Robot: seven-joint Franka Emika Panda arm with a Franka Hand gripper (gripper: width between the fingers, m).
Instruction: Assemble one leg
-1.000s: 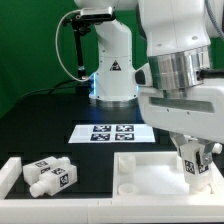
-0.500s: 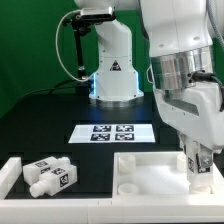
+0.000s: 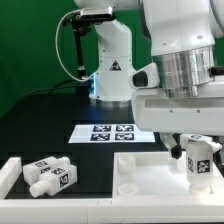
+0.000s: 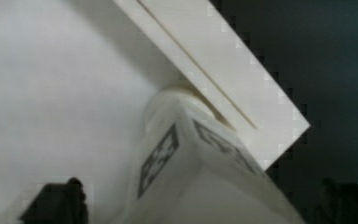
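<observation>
Straddling upright leg [image 3: 197, 160] on tabletop [image 3: 152, 170], jaws wide (neither finger touching it)

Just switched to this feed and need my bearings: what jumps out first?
A stubby white plastic leg with square black-and-white tags stands upright on the large flat white tabletop at the exterior view's right, below the open gripper. Two more tagged white legs lie at that view's left.

from here the leg [image 3: 198, 160] reads as smooth white plastic with matt printed tags. the tabletop [image 3: 150, 172] looks the same satin white. the table [image 3: 50, 125] is matt black. the arm shell [image 3: 175, 25] is glossy white and its wrist ring [image 3: 187, 70] brushed metal.
</observation>
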